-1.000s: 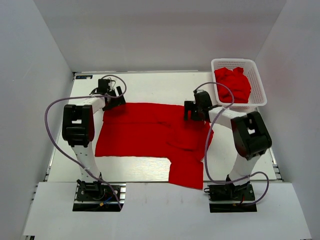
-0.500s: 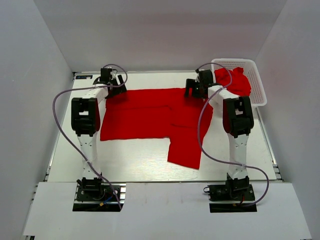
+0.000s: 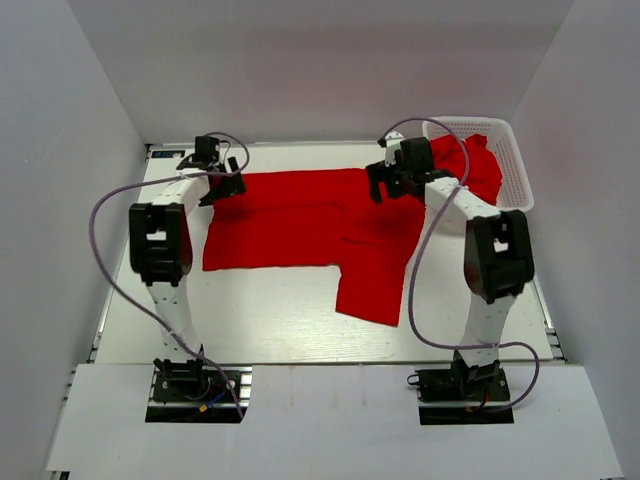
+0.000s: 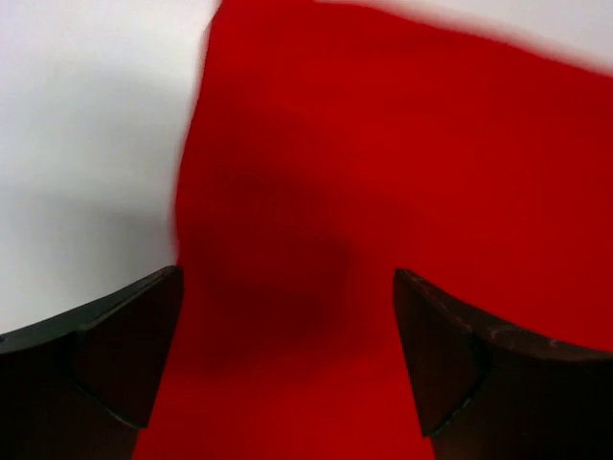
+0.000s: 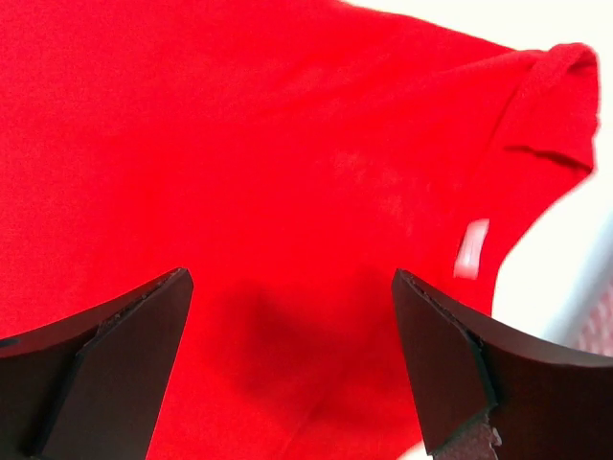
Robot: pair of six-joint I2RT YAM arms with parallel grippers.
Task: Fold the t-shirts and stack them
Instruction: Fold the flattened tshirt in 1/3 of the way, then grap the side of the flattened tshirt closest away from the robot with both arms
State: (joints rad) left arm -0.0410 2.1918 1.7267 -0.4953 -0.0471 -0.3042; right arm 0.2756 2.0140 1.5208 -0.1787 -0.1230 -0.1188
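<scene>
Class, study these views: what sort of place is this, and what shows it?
Probably a robotics lab test cell: a left arm and right arm mounted at a white table, plain white walls boxing it in.

In my left wrist view the t-shirt (image 4: 383, 192) is soft with blur and runs off the top, right and bottom edges. Both fingers (image 4: 115, 355) of the left end effector (image 4: 287, 355) are cut off at the bottom of the frame, so I cannot tell whether their tips touch the cloth. The right wrist view cuts the right end effector (image 5: 287, 355) likewise, and the neck label (image 5: 470, 247) is an unreadable white smear. From above, the right arm (image 3: 445, 195) covers part of the basket (image 3: 518, 165), and I cannot count the red pile (image 3: 478, 165) inside.
</scene>
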